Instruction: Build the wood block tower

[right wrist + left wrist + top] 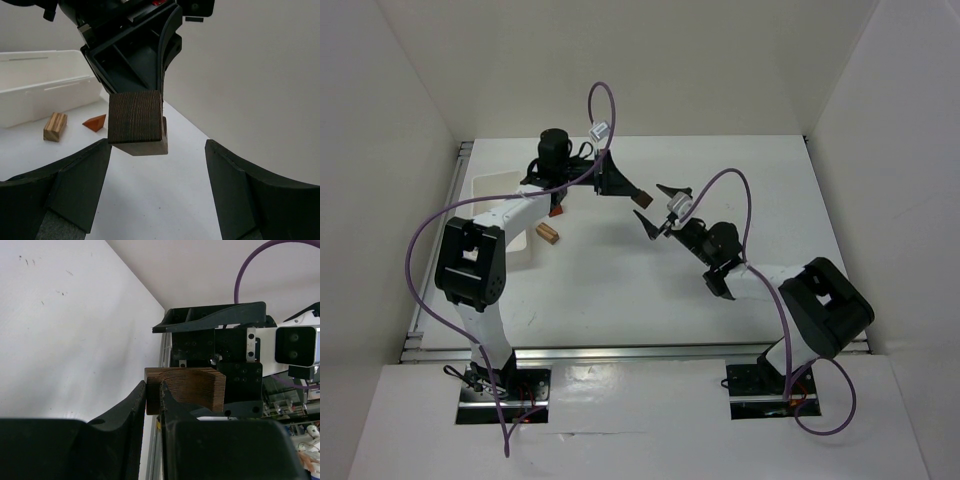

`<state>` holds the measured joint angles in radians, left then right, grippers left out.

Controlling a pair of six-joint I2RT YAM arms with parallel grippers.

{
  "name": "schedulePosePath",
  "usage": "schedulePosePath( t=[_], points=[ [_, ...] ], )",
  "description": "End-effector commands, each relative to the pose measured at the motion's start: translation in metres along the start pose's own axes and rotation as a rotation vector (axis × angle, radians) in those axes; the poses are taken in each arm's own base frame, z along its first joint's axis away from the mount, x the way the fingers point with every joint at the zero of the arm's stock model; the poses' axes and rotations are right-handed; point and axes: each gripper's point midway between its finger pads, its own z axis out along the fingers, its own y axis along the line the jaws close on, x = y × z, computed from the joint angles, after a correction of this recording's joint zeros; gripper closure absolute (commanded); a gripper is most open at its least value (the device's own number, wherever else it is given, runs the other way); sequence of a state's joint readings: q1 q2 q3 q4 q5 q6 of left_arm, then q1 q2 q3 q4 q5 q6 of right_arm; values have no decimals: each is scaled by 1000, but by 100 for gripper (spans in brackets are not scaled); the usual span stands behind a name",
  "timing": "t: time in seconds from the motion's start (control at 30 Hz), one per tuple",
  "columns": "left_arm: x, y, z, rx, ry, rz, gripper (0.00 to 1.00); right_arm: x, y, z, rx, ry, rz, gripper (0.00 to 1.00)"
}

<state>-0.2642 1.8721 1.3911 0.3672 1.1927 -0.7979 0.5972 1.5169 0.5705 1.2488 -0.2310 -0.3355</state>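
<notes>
My left gripper (pixel 632 195) is shut on one leg of the dark brown arch piece (pixel 643 201) and holds it in the air above the table's middle. In the left wrist view the jaws (pixel 153 390) pinch the arch (pixel 192 387). My right gripper (pixel 656 208) is open and faces the arch, which hangs between its spread fingers without touching them (pixel 136 122). A light tan oblong block (pixel 550 233) and an orange-red triangular roof piece (pixel 556 210) lie on the table by the left arm. Both also show in the right wrist view, the oblong block and the roof piece (pixel 95 122).
A white plastic tray (pixel 490 190) stands at the back left, also in the right wrist view (pixel 45 85). White walls close in the table on the left, back and right. A metal rail (pixel 620 352) runs along the near edge.
</notes>
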Motion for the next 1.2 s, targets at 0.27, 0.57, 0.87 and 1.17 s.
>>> schedulePosePath(
  t=[0.27, 0.57, 0.87, 1.17],
  points=[
    [0, -7, -2, 67, 9, 37, 100, -56, -12, 17, -2, -192, -52, 38],
    [-7, -13, -1, 89, 1, 52, 100, -53, -13, 16, 2, -171, -56, 52],
    [-6, 4, 1, 30, 9, 37, 81, -55, -12, 20, -13, -170, -56, 100],
    [-51, 62, -48, -663, -117, 196, 0, 4, -21, 24, -101, 160, -16, 100]
  ],
)
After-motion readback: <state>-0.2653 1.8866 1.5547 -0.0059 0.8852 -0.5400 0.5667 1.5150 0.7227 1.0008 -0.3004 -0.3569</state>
